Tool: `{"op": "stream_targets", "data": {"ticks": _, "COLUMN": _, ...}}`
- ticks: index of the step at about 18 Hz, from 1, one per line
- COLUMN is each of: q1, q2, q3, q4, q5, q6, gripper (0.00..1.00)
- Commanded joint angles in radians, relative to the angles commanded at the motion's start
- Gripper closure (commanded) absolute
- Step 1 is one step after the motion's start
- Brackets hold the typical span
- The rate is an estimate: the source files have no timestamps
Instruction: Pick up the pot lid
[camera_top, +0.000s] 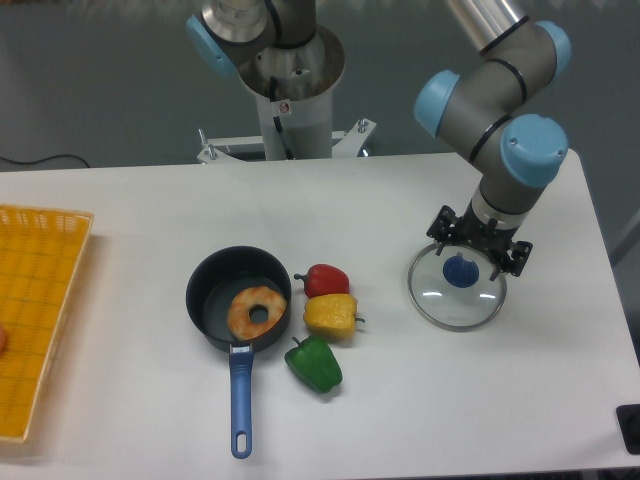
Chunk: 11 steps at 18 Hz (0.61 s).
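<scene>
Reaching over the pot lid (450, 304), the gripper (469, 255) holds its fingers apart

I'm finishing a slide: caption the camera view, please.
Open gripper above the blue knob of the pot lid, while a black pan holds a doughnut.

From my stn I see the lid (436, 302) as clear, smooth glass or plastic, can't tell which, w/ a shiny rim; its knob (460, 270) looks like smooth plastic. Pan (207, 290) is dark w/ a smooth, low-sheen finish; handle (241, 405) looks like plastic, slightly glossy. Red pepper (327, 281), yellow pepper (328, 316) & green pepper (315, 364) all look smooth w/ a bit of gloss, approx. like plastic. Crate (38, 320) looks like plastic. Table (140, 400) reads smooth, matt.
</scene>
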Motion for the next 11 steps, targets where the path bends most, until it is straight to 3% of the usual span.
{"op": "stream_targets", "data": {"ticks": 4, "q1": 0.0, "q2": 0.0, "q3": -0.017, "q4": 0.005, "q5": 0.014, "q6": 0.0, "gripper": 0.0}}
{"op": "stream_targets", "data": {"ticks": 11, "q1": 0.002, "q2": 0.0, "q3": -0.067, "q4": 0.081, "q5": 0.023, "q6": 0.003, "gripper": 0.0}}
